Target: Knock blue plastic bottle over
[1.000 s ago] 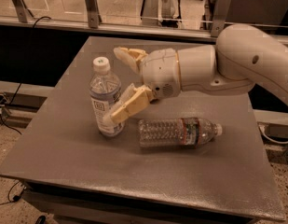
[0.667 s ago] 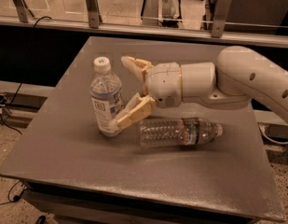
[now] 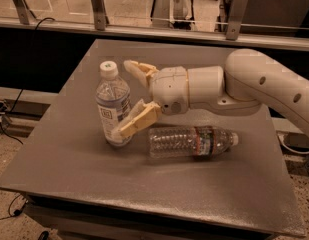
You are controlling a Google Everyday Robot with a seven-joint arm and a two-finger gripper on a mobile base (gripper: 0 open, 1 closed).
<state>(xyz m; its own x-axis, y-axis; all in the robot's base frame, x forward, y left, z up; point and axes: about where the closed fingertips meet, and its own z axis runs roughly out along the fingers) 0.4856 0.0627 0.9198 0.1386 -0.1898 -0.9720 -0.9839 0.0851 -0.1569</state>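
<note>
Blue plastic bottle [image 3: 113, 106] just left of the gripper [image 3: 123, 98] body, inside its spread, on the grey table [image 3: 64, 184]. Standing upright, long axis vertical, white cap [image 3: 108, 69] pointing up; not knocked over. Blue-and-white label [image 3: 114, 110] around the middle, with small square mark [image 3: 107, 114] facing the camera; other writing too small to read. Jaws spread wide around the bottle, gripping nothing. Lower finger [image 3: 136, 122] laid slanted across the bottle's lower front, tip well above the table. Upper finger [image 3: 137, 70] just beside the cap and shoulder, on the far side; contact there impossible to tell. Below the gripper body, second clear bottle [image 3: 189, 142] lying on its side, long axis left to right, cap toward the right, red-and-green label [image 3: 204, 142], text unreadable. Farther right, white arm [image 3: 264, 84] reaching in from the right edge.
</note>
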